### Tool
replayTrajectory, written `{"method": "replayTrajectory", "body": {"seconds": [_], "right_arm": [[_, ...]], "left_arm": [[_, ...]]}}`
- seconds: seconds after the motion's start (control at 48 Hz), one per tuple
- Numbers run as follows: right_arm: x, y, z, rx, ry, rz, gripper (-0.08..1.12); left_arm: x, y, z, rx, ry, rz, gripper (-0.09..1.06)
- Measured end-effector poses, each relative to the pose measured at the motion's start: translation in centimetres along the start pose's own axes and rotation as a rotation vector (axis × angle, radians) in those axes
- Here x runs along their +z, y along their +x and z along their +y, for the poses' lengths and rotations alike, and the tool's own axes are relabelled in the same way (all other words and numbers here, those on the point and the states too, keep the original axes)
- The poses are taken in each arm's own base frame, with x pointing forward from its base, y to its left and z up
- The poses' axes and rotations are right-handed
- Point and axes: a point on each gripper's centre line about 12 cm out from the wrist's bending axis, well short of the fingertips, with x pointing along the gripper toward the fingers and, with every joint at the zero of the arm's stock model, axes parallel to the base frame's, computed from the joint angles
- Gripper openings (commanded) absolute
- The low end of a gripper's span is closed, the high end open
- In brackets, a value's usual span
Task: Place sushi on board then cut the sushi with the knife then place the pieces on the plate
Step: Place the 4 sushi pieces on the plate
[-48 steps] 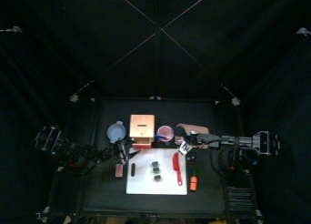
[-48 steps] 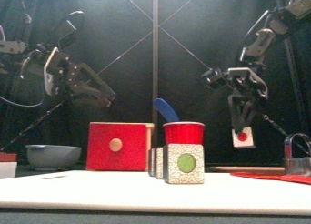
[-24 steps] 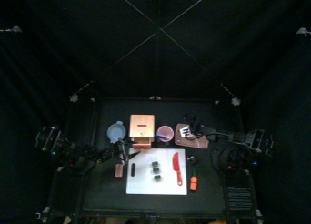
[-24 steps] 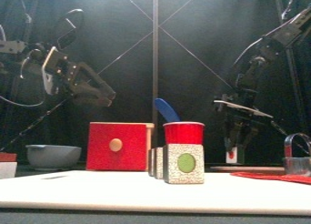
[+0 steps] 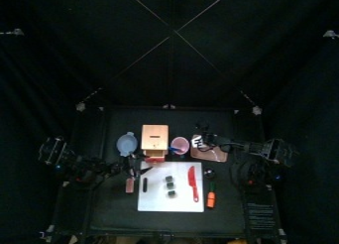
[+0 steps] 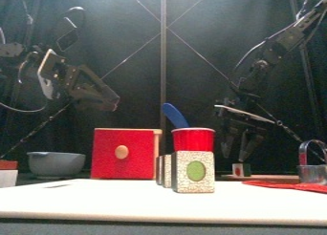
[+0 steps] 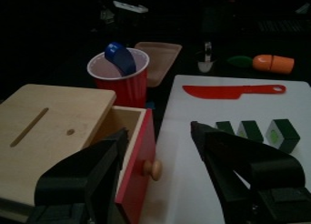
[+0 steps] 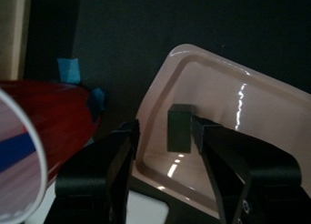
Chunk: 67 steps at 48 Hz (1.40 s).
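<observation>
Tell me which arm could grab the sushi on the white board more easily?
Probably the left. Its open left gripper hovers beside the white board, and its wrist view looks straight at the sushi just ahead. The right gripper is farther back, down at the pink tray behind the board.

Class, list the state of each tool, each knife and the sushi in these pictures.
Left tool: open, empty.
Right tool: open, at the pink tray.
Red knife: lying flat on the white board.
Blue knife: standing in the red cup.
Sushi roll: lying on the white board.
</observation>
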Motion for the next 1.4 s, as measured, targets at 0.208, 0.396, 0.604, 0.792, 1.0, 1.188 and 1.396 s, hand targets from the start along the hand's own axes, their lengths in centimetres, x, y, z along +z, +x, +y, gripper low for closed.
{"method": "replayTrajectory", "body": {"seconds": [0.208, 0.396, 0.604, 0.792, 1.0, 1.188, 1.396], "right_arm": [[-6.2, -3.2, 6.5, 0.141, -0.418, 0.061, 0.84], [-9.9, -3.9, 11.9, 0.215, -0.685, 0.149, 0.84], [-9.1, -2.3, 17.6, 0.251, -0.907, 0.123, 0.84], [-9.4, 0.5, 20.1, 0.239, -1.046, 0.156, 0.84], [-8.9, 1.5, 20.5, 0.235, -1.059, 0.174, 0.84], [-7.9, 1.9, 20.2, 0.227, -1.042, 0.169, 0.84], [-7.9, 2.0, 20.1, 0.228, -1.034, 0.174, 0.84]], "left_arm": [[0.3, 0.1, -0.1, 0.001, -0.005, -0.008, 0.92], [0.5, 0.4, 0.1, 0.024, -0.029, -0.009, 0.92], [0.3, 0.4, 0.9, 0.086, -0.081, 0.014, 0.92], [0.0, 0.3, 1.3, 0.118, -0.107, 0.031, 0.92], [-0.1, 0.2, 1.4, 0.127, -0.113, 0.038, 0.92], [-0.3, 0.2, 1.5, 0.131, -0.115, 0.043, 0.92], [-0.4, 0.1, 1.5, 0.135, -0.114, 0.047, 0.91]]}}
